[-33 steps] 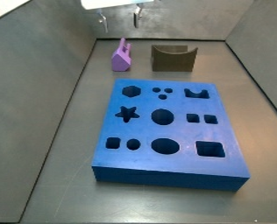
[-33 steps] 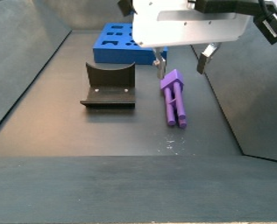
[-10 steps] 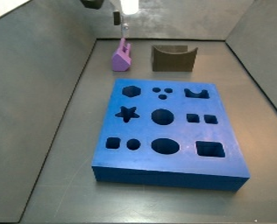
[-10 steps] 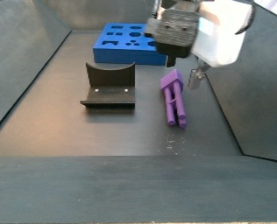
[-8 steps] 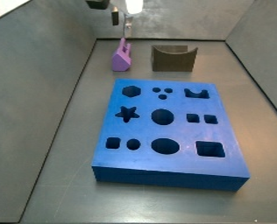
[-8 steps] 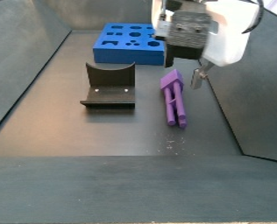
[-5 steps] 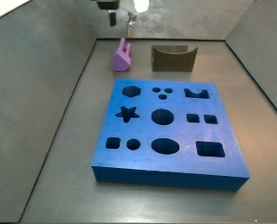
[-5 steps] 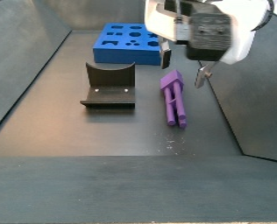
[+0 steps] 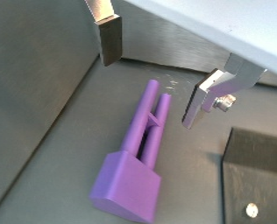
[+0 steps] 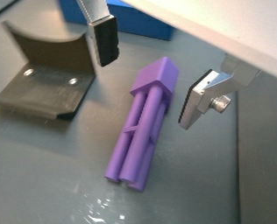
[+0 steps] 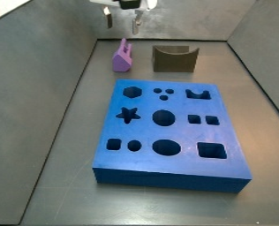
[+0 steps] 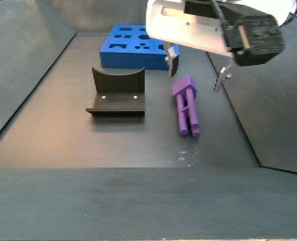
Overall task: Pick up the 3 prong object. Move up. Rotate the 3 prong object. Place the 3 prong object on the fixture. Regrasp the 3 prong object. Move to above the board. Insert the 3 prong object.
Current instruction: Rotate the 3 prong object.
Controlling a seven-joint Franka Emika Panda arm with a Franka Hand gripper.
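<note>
Board (image 11: 168, 124): the large blue block is seen at centre frame in a side view, flat on the floor; all cut-outs are empty.
Fixture (image 12: 116, 92): placed left of centre in a side view, with nothing resting in its notch.
Gripper (image 10: 152, 63): seen at upper centre in both wrist views, spread wide, with nothing held between the plates. One dark pad (image 10: 106, 42) and the opposite silver finger (image 10: 203, 94) are set on either side of the piece, clear of it.
3 prong object (image 10: 144, 122): laid flat on the floor, just right of the fixture in a side view (image 12: 186, 104).
Change noted: over the last seconds the wrist has been turned about its vertical axis above the piece; the piece has not been moved.
Meaning for task: pick-up is judged not yet begun; alignment appears still under way and descent is expected.
Piece relative to gripper: below the open jaws, its blocky end between them.
</note>
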